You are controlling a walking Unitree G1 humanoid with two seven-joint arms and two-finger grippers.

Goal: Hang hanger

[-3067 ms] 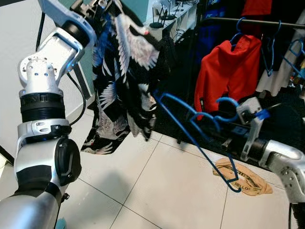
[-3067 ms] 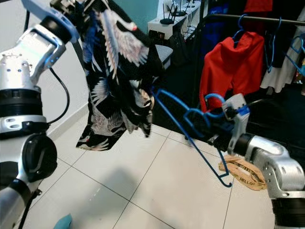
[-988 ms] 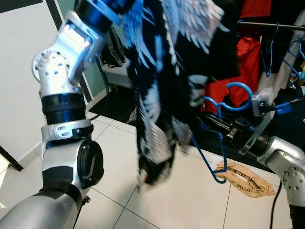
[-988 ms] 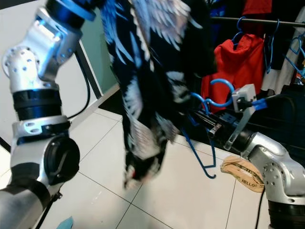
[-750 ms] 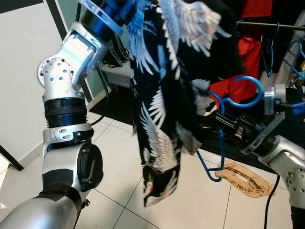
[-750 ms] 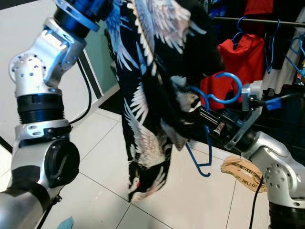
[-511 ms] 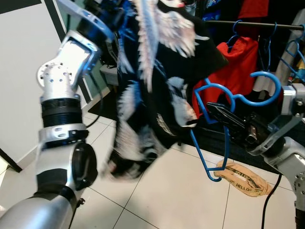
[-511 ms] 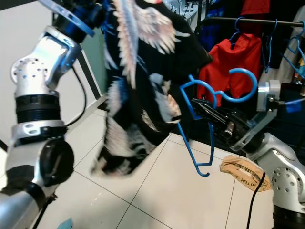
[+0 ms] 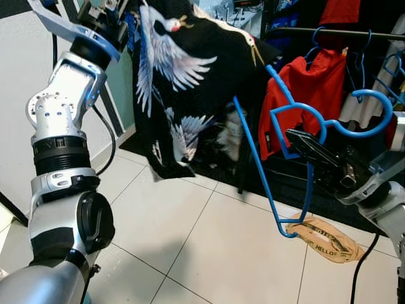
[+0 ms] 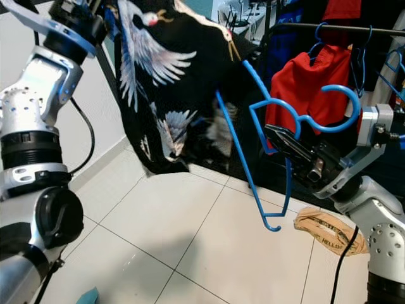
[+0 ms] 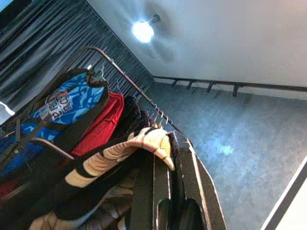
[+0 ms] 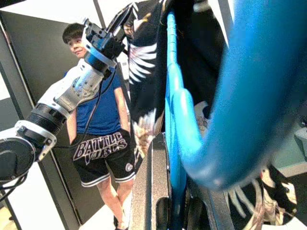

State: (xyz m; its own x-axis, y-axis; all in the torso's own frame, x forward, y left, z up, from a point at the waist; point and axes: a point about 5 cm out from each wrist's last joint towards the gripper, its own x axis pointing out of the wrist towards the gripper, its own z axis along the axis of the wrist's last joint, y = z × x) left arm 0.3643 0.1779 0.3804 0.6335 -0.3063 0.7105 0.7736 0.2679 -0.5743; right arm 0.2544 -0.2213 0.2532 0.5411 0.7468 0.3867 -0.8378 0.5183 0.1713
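Note:
My left gripper (image 9: 119, 9) is raised at the upper left, shut on a black shirt (image 9: 183, 76) printed with white cranes, which hangs spread out below it. In the left wrist view its fingers (image 11: 163, 191) pinch the shirt's striped edge (image 11: 139, 143). My right gripper (image 9: 296, 138) is shut on a blue plastic hanger (image 9: 256, 161) just under its hook. The hanger is tilted: one arm reaches up to the shirt's right edge and the long bar slants down toward the floor. In the right wrist view, the hanger (image 12: 175, 105) sits between the fingers.
A clothes rail (image 9: 329, 31) runs behind my right arm, holding a red garment (image 9: 310, 82) and other blue hangers. A brown paper bag (image 9: 323, 237) lies on the tiled floor. A person (image 12: 103, 129) in a blue top stands beyond my left arm. A white wall is at left.
The shirt has swung up and leftward and now hangs spread out. My right gripper has lifted the hanger, bringing its upper arm against the shirt's edge.

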